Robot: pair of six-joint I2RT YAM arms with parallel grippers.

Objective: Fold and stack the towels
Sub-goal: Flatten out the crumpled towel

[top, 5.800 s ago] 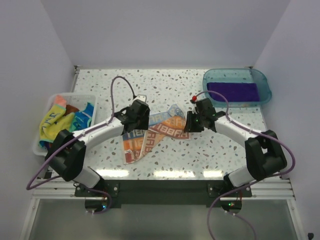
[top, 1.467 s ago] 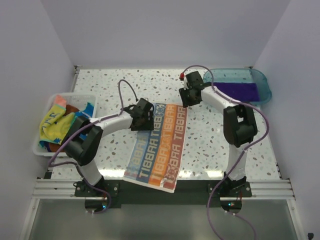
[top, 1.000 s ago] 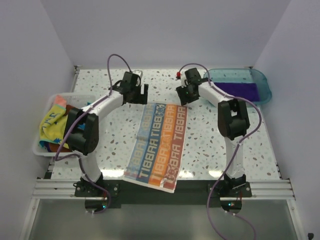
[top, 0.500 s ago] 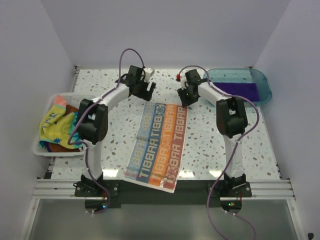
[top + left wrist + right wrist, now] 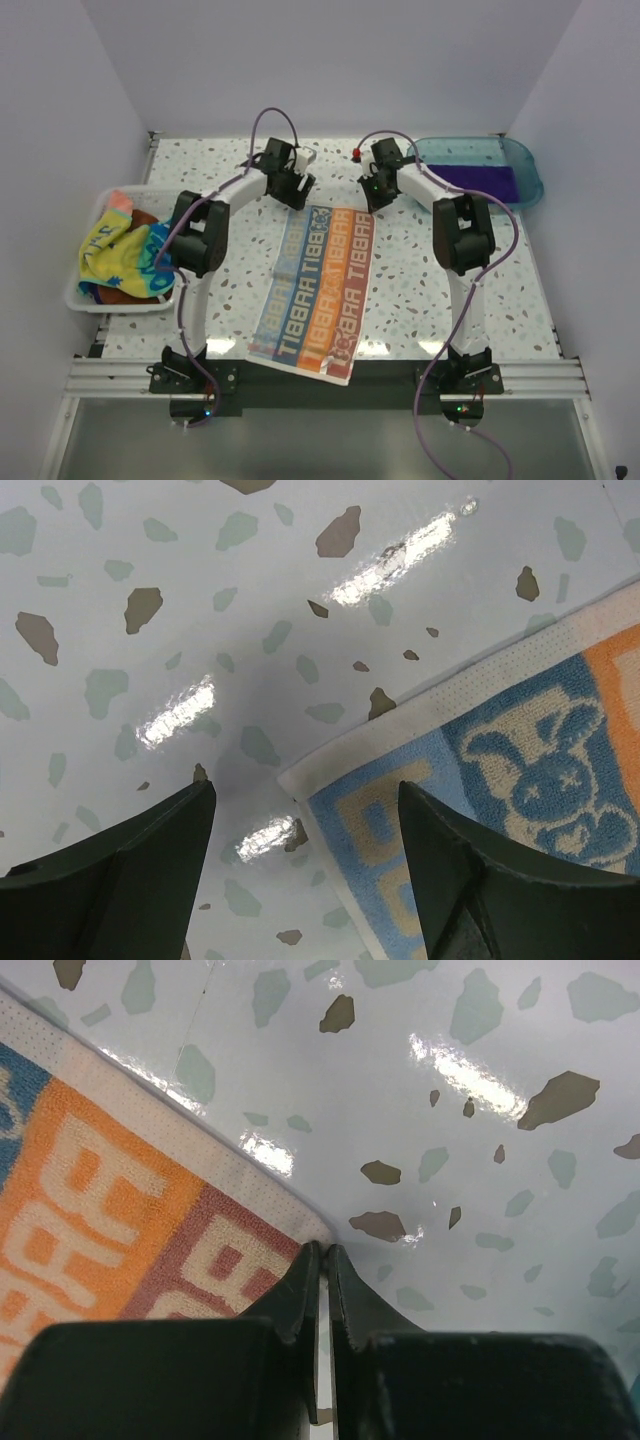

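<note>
One towel point(image 5: 320, 290) is lying spread flat down the middle of the speckled tabletop point(image 5: 420, 280), its near end hanging just over the near edge. It is showing long stripes of blue, orange and dull red running its length, each carrying blocky pale "RABBIT" lettering, with a white border all round. A blue cartoon animal face is sitting at its far end, clear in the left wrist view. The cloth is looking smooth, with no fold in it.

At the left, a white bin point(image 5: 100, 215) is holding a rumpled heap point(image 5: 120, 250) of yellow, blue-green, pink and brown cloth.

Both arms are reaching to the towel's far end. The left hand point(image 5: 297, 192) is standing open, its two dark fingers point(image 5: 150, 865) straddling the far left corner without touching it. The right hand point(image 5: 372, 198) is pinching closed on the far right corner, its tips point(image 5: 322, 1250) meeting on the white border while the cloth is lying flat.

Far right, a clear teal tray point(image 5: 525, 165) is holding a folded purple towel point(image 5: 470, 182), lying flat inside it.
</note>
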